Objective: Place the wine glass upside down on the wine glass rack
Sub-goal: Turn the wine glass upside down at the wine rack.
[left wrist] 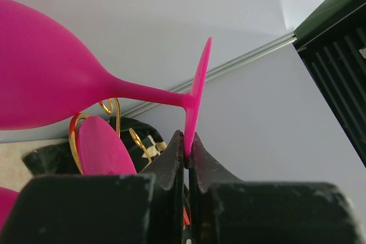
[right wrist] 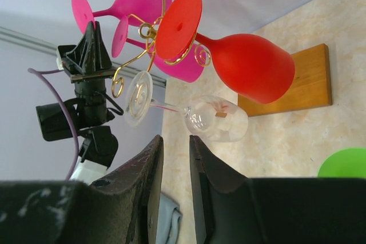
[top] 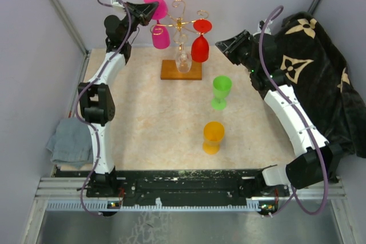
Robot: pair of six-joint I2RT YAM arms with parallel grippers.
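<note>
At the upper-left side of the thin gold wire wine glass rack (top: 171,71), with its curled scroll arms, central post and flat orange-brown wooden base: the left gripper (left wrist: 187,141) is clenched on the edge of the foot of an opaque magenta stemmed wine glass (left wrist: 68,78). The glass is up in the air, lying roughly on its side with the bowl toward the rack's scrolls. It is not hooked on any arm, as far as the right wrist view shows.

Hanging bowl-down on the rack: a second magenta glass (right wrist: 189,71), an opaque red glass (right wrist: 251,67) and a clear glass (right wrist: 220,119).

In front of the rack, upright on the table (top: 143,130): a green stemmed glass (top: 221,87) near the base, and an orange stemmed glass (top: 213,132) further out.

To the right of the rack: the right gripper (right wrist: 174,141), fingers parted with nothing between them, pointing at the hung glasses.

Handling, as a judgement:
- The magenta glass looks like a light, smooth moulded piece, stiff and unlikely to be brittle.
- The pinch sits on a thin disc edge with the whole bowl cantilevered out, so the glass may pivot or slide in the grip if it bumps the wire.
- Holding the foot at its rim is sensible. It leaves the stem bare to slip into a scroll, and the pinched side should face away from the slot.
- The wire arms look springy and crowded, so contact with the hung glasses is the risk.
</note>
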